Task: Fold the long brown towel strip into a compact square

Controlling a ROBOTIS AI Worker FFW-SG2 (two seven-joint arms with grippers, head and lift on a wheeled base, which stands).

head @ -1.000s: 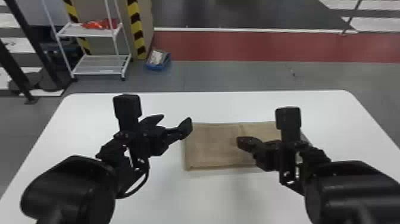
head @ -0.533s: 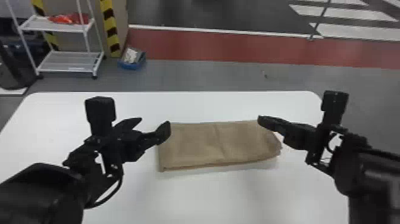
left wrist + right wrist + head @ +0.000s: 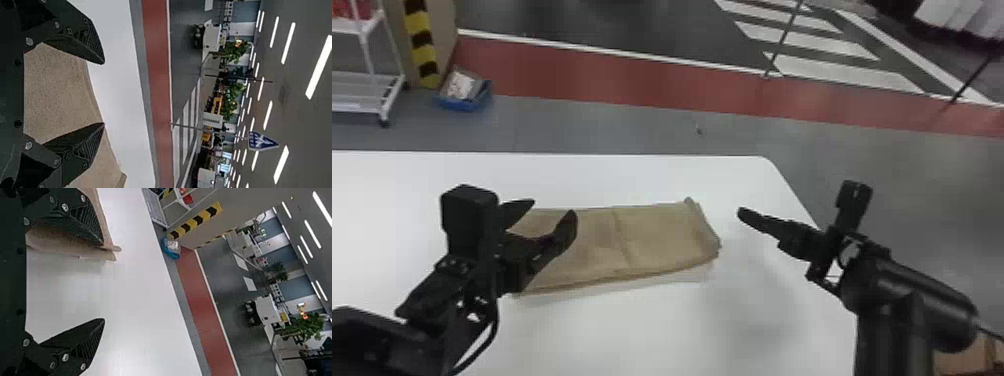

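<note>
Red floor stripe (image 3: 582, 75), white rack (image 3: 367, 95) and blue bin (image 3: 464, 102) back the white table (image 3: 757, 315) where the brown towel strip (image 3: 657, 235) lies flat in layers, a faint crease crossing near its middle. My left gripper (image 3: 103, 93) hangs over the towel's left end, fingers spread wide and nothing pinched. My right gripper (image 3: 103, 282), also wide and empty, waits by the right end, where the layers sit slightly out of line. Whether either touches the cloth, I cannot tell.

I judge the towel light, soft and limp, with enough nap to resist slipping and little risk of damage. It should sag wherever I leave it unsupported, and a shallow pinch could lift only the top ply. The right short end looks like my best hold: one finger beneath the stacked edges, one above, well in from the corner, all plies together. Carried low toward the left end, it should double over near the crease.
</note>
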